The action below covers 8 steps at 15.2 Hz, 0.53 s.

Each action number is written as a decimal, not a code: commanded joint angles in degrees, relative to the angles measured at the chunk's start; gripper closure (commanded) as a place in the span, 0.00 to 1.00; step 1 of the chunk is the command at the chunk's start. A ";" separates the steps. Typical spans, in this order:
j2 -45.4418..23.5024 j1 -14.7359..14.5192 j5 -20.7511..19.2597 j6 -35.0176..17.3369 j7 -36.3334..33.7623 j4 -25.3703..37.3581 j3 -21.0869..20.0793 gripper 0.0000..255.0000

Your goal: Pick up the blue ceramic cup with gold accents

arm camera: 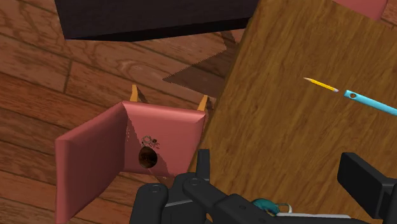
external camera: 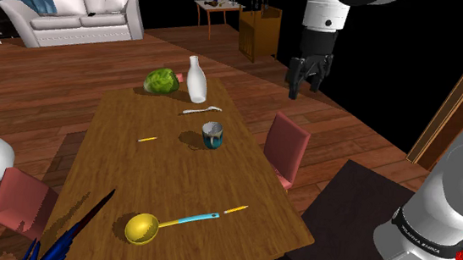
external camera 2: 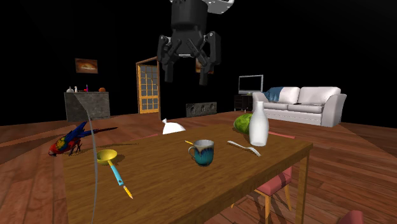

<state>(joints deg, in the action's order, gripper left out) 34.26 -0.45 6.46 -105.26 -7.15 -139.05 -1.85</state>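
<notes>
From the shoulder view, my hand [external camera: 309, 77] hangs high in the air by the long side of the table [external camera: 175, 176]. The cup [external camera: 211, 135] stands upright on the table, about halfway along it and near that same side. It is blue-green with a pale rim. A white bottle [external camera: 196, 80] and a green lump [external camera: 162, 81] stand at the table's far end. A white spoon [external camera: 201, 111] lies on the table between the bottle and the cup. A yellow scoop [external camera: 159, 225] with a blue handle lies at the table's near end, with a pencil [external camera: 236, 209] just beside it. A pink chair [external camera: 286, 146] is pushed up to the table's side.

From the second exterior view, my hand [external camera 2: 188, 77] is way up above the table [external camera 2: 159, 191]. My fingers [external camera 2: 168, 69] are spread apart and hold nothing. The cup [external camera 2: 203, 152] sits on the table far below them. The bottle [external camera 2: 258, 124], spoon [external camera 2: 245, 148] and scoop [external camera 2: 111, 162] are on the table too. A parrot [external camera 2: 70, 143] shows past the table's end.

From the wrist view, my hand [arm camera: 257, 194] looks down at the table's [arm camera: 286, 108] edge. The chair [arm camera: 137, 149] is right against it. My fingers [arm camera: 366, 184] stand wide apart. The pencil [arm camera: 320, 84] lies on the table by the scoop's blue handle [arm camera: 372, 103]. A tiny blue-green bit shows by my hand, and it is part of the cup.
</notes>
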 commanded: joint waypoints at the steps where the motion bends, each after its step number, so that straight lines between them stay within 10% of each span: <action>1: -3.88 -0.21 -0.11 -3.60 0.00 0.67 -0.64 0.00; 8: -18.53 -1.03 -1.19 -14.46 -1.57 5.44 -3.48 0.00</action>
<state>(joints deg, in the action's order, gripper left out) 18.37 -1.35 5.49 -117.76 -8.36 -134.49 -4.85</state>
